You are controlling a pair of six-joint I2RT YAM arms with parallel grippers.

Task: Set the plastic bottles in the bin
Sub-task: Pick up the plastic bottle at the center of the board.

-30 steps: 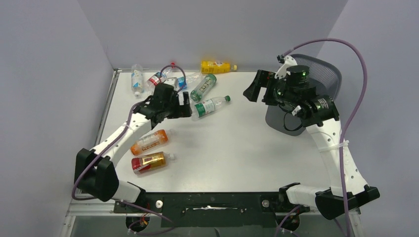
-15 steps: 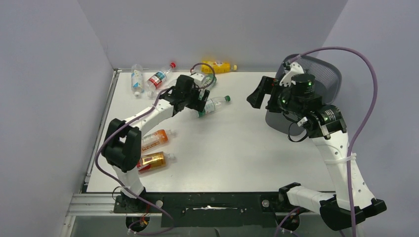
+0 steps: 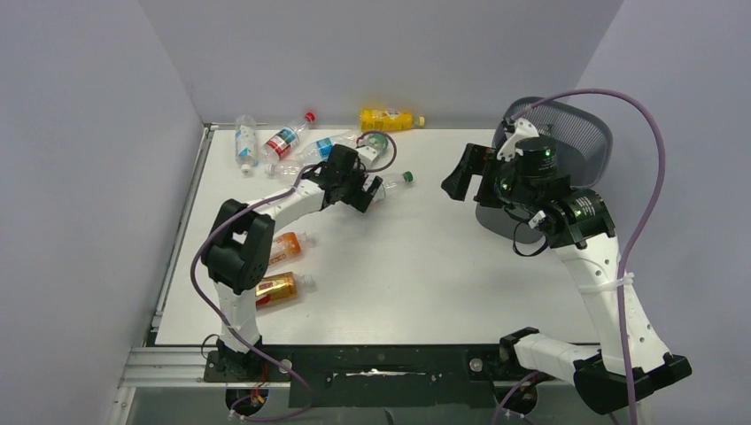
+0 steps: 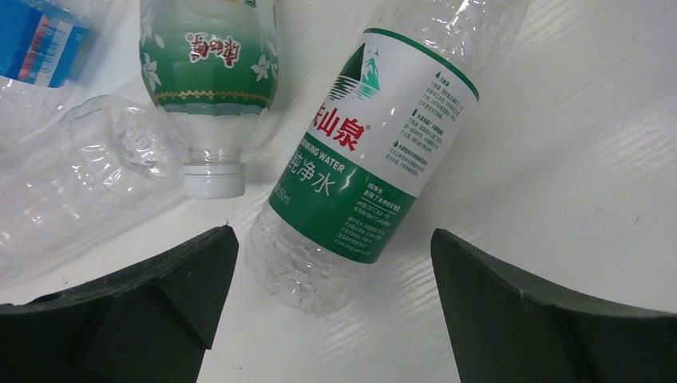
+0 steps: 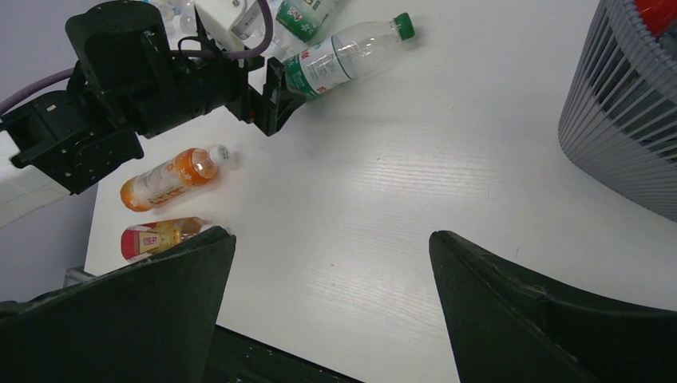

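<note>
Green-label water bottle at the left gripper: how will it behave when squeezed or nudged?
The green-label water bottle lies on its side, round-bodied, so it probably rolls if nudged. Its walls look thin and ribbed and it seems empty: likely light, and it may crumple under the left gripper. The glossy label could slip.

Bright even light, soft faint shadows, sharp focus, mild wrist-view edge distortion

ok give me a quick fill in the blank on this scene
1. The open left gripper straddles a water bottle whose label is white and ____.
2. The neighbouring floral-label bottle has a ____ cap.
3. The mesh bin stands on the robot's ____ side.
Missing words: green; white; right.
</note>
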